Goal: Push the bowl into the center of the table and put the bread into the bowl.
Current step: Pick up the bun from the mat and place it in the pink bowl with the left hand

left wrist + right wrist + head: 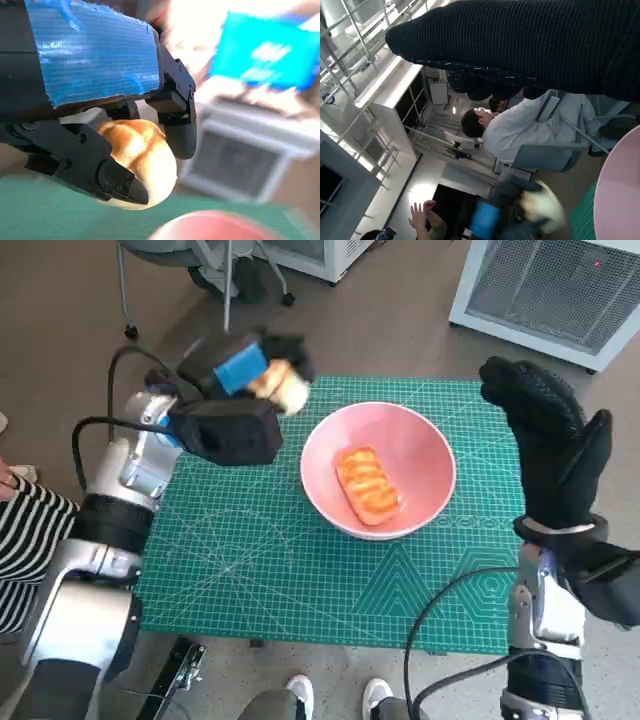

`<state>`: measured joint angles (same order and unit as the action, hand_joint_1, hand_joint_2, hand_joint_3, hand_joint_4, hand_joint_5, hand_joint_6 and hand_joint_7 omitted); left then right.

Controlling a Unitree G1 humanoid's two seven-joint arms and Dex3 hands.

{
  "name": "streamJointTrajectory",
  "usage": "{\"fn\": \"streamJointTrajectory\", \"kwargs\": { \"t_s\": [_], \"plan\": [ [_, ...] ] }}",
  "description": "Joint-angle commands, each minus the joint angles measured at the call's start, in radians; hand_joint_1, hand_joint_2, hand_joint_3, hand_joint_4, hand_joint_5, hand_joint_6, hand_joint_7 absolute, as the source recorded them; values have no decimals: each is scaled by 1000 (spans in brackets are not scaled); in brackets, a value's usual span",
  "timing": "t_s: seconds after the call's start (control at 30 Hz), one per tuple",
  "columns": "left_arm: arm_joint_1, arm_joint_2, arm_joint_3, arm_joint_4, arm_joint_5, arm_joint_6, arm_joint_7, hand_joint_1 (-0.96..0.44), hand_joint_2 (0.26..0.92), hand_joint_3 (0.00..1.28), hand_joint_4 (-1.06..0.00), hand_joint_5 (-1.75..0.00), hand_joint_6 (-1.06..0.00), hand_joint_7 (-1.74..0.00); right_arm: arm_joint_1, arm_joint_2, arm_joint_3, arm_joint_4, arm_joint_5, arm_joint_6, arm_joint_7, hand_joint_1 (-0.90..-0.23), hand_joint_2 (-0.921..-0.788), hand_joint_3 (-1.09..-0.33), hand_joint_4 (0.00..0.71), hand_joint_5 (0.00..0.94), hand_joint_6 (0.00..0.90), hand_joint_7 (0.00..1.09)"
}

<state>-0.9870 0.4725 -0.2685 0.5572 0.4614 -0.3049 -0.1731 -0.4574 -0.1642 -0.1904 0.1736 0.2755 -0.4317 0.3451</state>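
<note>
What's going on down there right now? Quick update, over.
Left hand holds a round bread roll, raised beside the pink bowl. Right hand open, held up by the bowl's right side. One bread piece already in bowl. Nothing blocking.

No text, label, brand or number can be read anywhere. The green mat (300, 570) on the table carries only printed grid lines and shapes; any scale marks along its edges are too small to make out.

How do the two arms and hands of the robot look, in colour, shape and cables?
The left hand is black and boxy, with blue tape on its back. The right hand wears a black knitted glove. Both forearms are pale silver-grey with black bands, and loose black cables loop beside them.
</note>
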Motion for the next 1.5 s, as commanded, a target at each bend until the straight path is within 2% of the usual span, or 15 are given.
{"fn": "streamJointTrajectory", "kwargs": {
  "t_s": [0.03,0.33,0.5,0.63,0.7,0.73,0.8,0.83,0.9,0.93,0.97,1.1,1.27,1.5],
  "plan": [
    [72,-16,14,-174,-23,12,-30,2,903,27,-822,-1052,-655,-1105,18,-6,3,14,2,8,4,-718,-921,-734,172,0,80,374],
    [83,-60,-14,-165,-30,-30,-75,2,895,14,-848,-1047,-701,-1029,25,-7,2,7,2,7,2,-718,-921,-734,172,0,80,373],
    [79,-75,-37,-144,-32,-31,-123,2,909,14,-807,-1123,-690,-1008,32,-9,-1,-1,2,8,1,-718,-921,-735,171,0,79,373],
    [78,-81,-45,-119,-44,-32,-166,1,918,62,-724,-1160,-612,-1140,36,-11,-3,-5,4,8,1,-718,-921,-736,171,0,78,373],
    [79,-82,-49,-107,-51,-33,-192,0,919,124,-638,-1211,-548,-1243,38,-11,-4,-8,4,9,0,-717,-921,-736,170,0,79,374],
    [79,-82,-50,-104,-51,-32,-203,-53,875,94,-583,-844,-496,-942,39,-11,-4,-9,4,10,-1,-717,-921,-737,170,0,80,375],
    [83,-78,-54,-104,-51,-27,-228,-88,866,64,-580,-609,-494,-741,41,-11,-4,-12,4,11,-2,-716,-921,-737,170,0,80,376],
    [86,-73,-58,-103,-50,-23,-249,-126,862,42,-576,-414,-496,-562,41,-11,-5,-12,4,12,-2,-716,-921,-737,169,0,80,376],
    [89,-64,-65,-106,-46,-15,-283,-234,855,22,-446,-169,-426,-297,42,-11,-5,-13,4,13,-3,-718,-921,-737,168,0,80,377],
    [90,-60,-67,-108,-43,-10,-296,-264,855,19,-399,-135,-403,-248,43,-11,-6,-13,4,13,-3,-718,-921,-737,168,0,80,378],
    [88,-55,-71,-114,-39,-2,-316,-336,855,12,-287,-69,-349,-146,43,-11,-6,-12,4,12,-4,-720,-921,-737,167,0,80,378],
    [75,-35,-73,-137,-42,29,-384,-459,858,8,-138,-18,-270,-45,42,-12,-7,-14,4,14,-7,-721,-921,-737,168,1,80,379],
    [79,-24,-51,-167,-65,44,-422,-561,868,8,-71,-3,-224,-8,40,-12,-7,-14,3,17,-10,-719,-921,-737,170,2,79,381],
    [105,-43,13,-139,-159,-28,-391,-768,913,66,-8,0,-163,-15,33,-12,-4,-24,1,28,-17,-709,-921,-738,171,2,78,383]
  ]
}}
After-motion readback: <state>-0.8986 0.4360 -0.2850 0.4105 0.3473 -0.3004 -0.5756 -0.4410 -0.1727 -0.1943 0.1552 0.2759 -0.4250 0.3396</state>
